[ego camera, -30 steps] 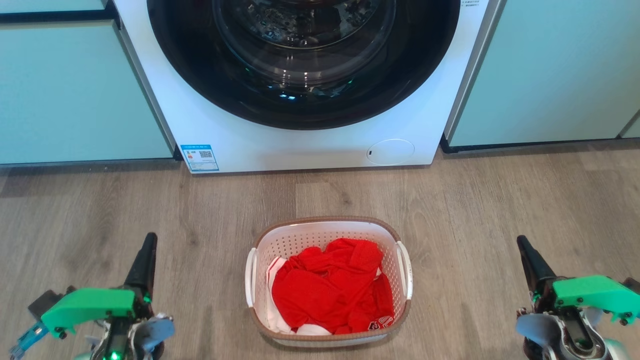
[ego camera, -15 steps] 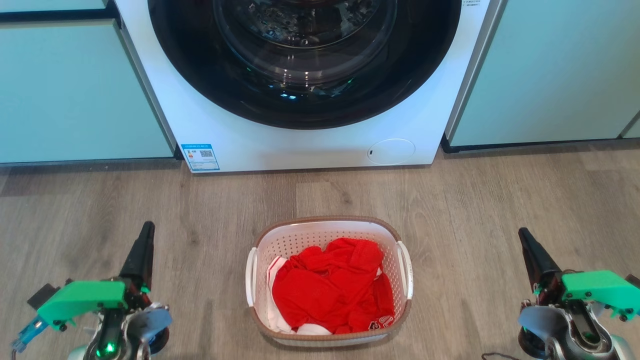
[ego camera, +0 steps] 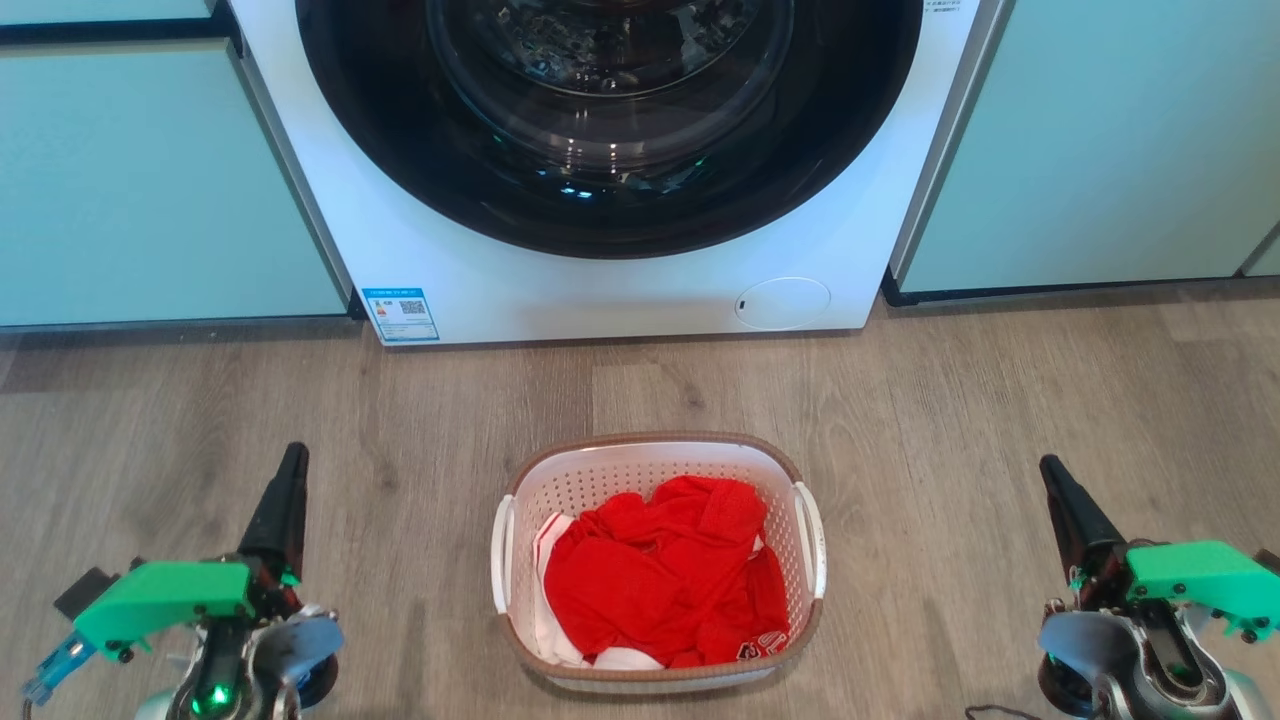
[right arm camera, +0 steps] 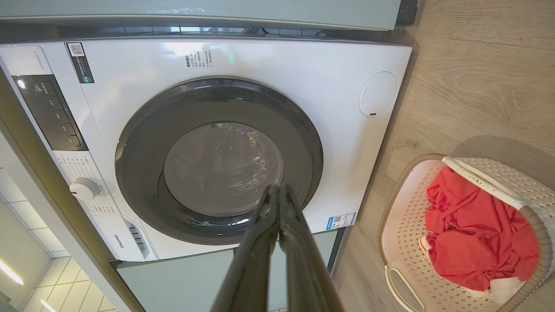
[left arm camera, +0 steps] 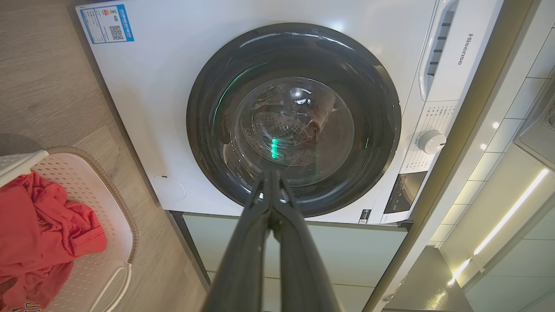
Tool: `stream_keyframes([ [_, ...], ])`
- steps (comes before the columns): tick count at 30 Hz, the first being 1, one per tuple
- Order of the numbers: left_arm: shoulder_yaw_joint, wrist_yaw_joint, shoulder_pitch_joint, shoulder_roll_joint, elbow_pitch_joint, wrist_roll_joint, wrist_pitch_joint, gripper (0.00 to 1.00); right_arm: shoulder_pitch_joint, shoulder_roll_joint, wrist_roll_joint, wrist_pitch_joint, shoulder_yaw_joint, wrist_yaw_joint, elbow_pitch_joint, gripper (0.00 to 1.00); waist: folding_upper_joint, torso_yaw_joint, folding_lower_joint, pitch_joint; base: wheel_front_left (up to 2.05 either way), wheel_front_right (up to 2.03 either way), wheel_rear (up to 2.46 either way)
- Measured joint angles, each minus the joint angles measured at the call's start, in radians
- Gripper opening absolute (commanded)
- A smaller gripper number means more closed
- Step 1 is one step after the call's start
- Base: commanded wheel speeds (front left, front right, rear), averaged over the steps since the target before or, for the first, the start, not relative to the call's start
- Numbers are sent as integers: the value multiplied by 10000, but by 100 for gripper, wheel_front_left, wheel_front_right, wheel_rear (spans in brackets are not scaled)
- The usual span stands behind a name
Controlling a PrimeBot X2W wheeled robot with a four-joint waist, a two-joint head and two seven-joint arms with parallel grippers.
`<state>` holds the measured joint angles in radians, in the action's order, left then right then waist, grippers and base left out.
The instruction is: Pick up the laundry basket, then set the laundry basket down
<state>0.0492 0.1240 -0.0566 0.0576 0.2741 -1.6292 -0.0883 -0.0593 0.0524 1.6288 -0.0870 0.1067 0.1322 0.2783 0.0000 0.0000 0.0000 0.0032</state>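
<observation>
White washer [ego camera: 600, 290] behind laundry basket [ego camera: 600, 478] | red clothes [ego camera: 660, 585] inside | left fingers [ego camera: 282, 510], right fingers [ego camera: 1070, 515] pressed together

laundry basket [ego camera: 610, 480] is perforated plastic, floor [ego camera: 200, 420] matt wood-grain, washer door [ego camera: 600, 100] glossy glass.

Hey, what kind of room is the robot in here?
Probably a home laundry area: a front-loading washer built in between pale green cabinets, and a laundry basket of red clothes on the wood-look floor.
</observation>
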Motion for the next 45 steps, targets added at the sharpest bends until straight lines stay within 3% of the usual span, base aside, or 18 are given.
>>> stream_keyframes([
  [45,201,0,-2,-31,0,12,-86,0,0,-12,-12,-88,138,0,0,0,0,0,0,-1,0,0,0],
])
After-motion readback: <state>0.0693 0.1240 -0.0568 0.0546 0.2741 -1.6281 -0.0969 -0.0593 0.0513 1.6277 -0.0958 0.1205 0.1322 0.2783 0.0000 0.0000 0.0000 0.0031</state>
